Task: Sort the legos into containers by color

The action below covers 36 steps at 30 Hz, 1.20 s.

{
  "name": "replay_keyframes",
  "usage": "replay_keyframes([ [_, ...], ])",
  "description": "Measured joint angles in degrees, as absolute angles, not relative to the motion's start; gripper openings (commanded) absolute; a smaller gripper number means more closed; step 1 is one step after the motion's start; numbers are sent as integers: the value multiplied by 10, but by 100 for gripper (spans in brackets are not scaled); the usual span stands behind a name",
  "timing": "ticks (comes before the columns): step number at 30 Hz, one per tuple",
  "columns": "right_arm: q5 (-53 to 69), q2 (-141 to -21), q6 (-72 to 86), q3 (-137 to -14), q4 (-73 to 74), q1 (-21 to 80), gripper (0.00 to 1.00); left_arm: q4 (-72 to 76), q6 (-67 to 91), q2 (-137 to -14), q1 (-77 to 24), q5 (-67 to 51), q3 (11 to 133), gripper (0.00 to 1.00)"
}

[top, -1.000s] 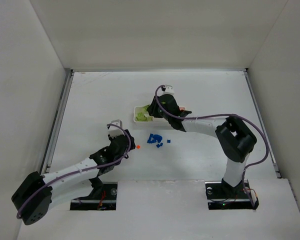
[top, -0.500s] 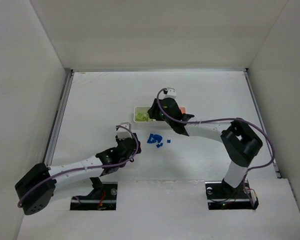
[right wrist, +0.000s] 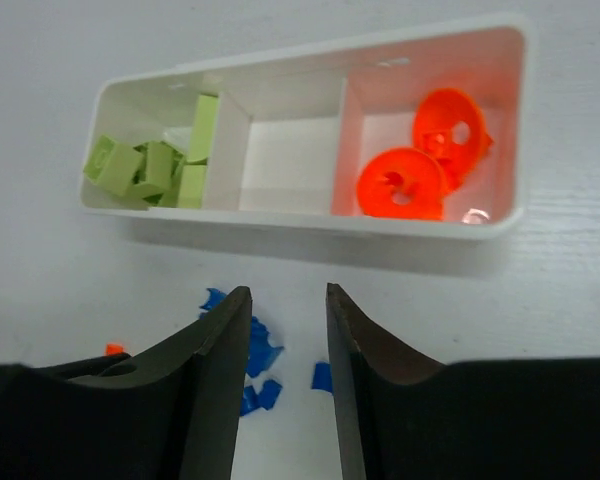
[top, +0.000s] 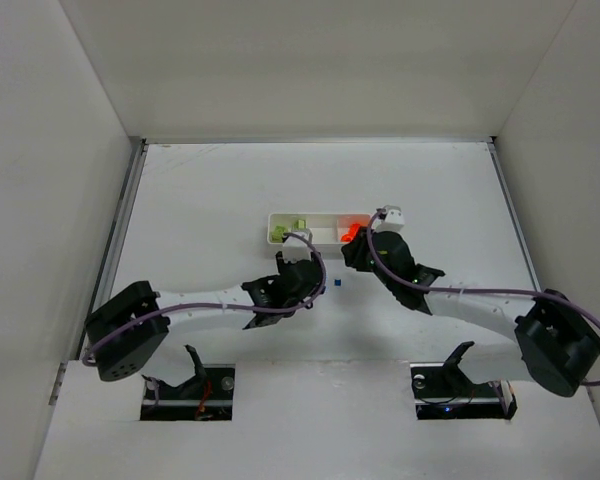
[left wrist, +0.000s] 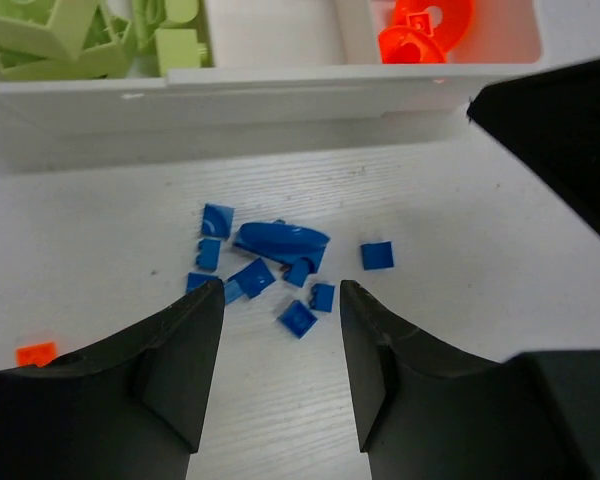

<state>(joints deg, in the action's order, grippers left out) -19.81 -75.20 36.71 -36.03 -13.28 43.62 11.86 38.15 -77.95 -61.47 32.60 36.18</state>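
white tray (right wrist: 280,222) sits mid-table, with bare tabletop (top: 200,200) running to the far wall. green legos (right wrist: 145,165) lie in its left compartment, orange-red pieces (right wrist: 405,180) in its right. blue legos (left wrist: 280,240) lie scattered just in front, below the left gripper (left wrist: 280,300), fingers spread on nothing. right gripper (right wrist: 288,300) hovers beside, jaws parted, holding nothing. only the wrist views show a stray orange brick (left wrist: 35,352) left of the blue pile.

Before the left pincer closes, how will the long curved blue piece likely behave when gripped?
The curved blue piece looks like hard glossy plastic: probably stiff and light. Its rounded top may slip from the left pincer. Smaller blue bricks lie against it, so pushing likely scatters them.
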Motion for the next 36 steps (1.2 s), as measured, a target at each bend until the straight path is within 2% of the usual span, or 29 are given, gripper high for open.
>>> replay_keyframes([
  [3,-202,-721,372,-319,-133,422,52,124,375,-827,-617,334,400,48],
  [7,-206,-688,378,-278,-132,408,57,126,361,-889,-617,340,438,49],
  [18,-205,-649,382,-243,-137,397,64,126,342,-946,-623,383,456,53],
  [23,-203,-649,384,-237,-143,397,64,127,334,-976,-623,386,473,49],
  [33,-199,-649,386,-234,-146,396,64,128,330,-986,-626,393,474,33],
  [36,-199,-649,386,-234,-146,396,64,129,330,-983,-626,394,474,32],
])
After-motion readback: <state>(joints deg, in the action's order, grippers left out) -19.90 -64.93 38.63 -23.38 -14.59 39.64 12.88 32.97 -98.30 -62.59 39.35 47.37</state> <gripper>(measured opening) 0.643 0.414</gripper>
